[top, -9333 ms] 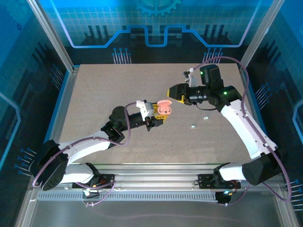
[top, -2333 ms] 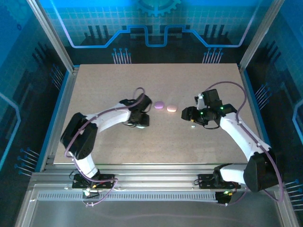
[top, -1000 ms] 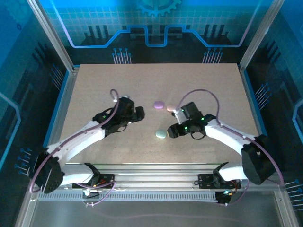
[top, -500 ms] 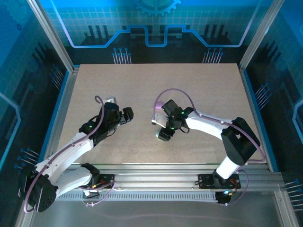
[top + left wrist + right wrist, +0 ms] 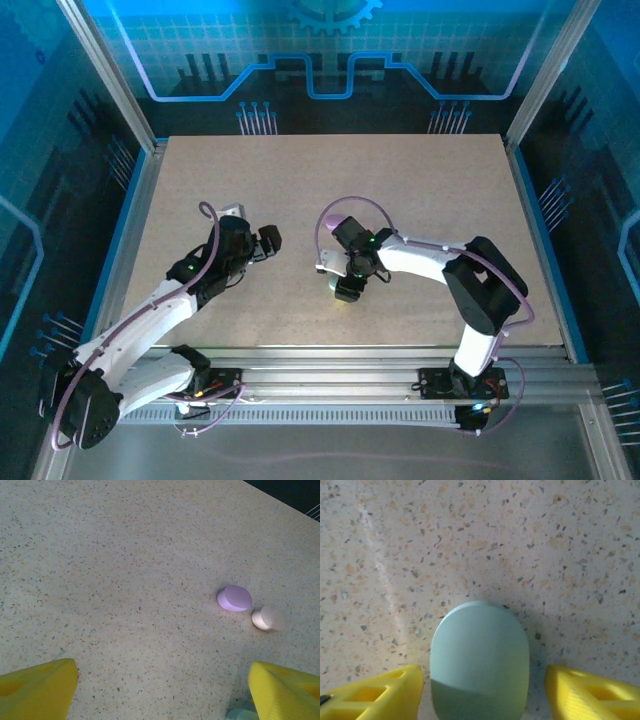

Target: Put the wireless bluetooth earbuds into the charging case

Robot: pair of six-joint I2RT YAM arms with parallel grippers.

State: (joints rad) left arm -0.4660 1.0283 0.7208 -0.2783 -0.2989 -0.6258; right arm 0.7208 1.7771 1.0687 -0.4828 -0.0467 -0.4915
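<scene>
Mint case (image 5: 480,657) lay on your table (image 5: 470,540) between the spread fingers (image 5: 375,690) of your right gripper (image 5: 482,680), touching neither, while your left gripper (image 5: 162,672) gaped wide, facing the purple case (image 5: 234,598) and pink case (image 5: 266,618).

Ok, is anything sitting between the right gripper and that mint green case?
Nothing visible. In the right wrist view the mint green case lies on the table between the open yellow fingers of the right gripper, with a strip of bare tabletop on each side of it.
</scene>
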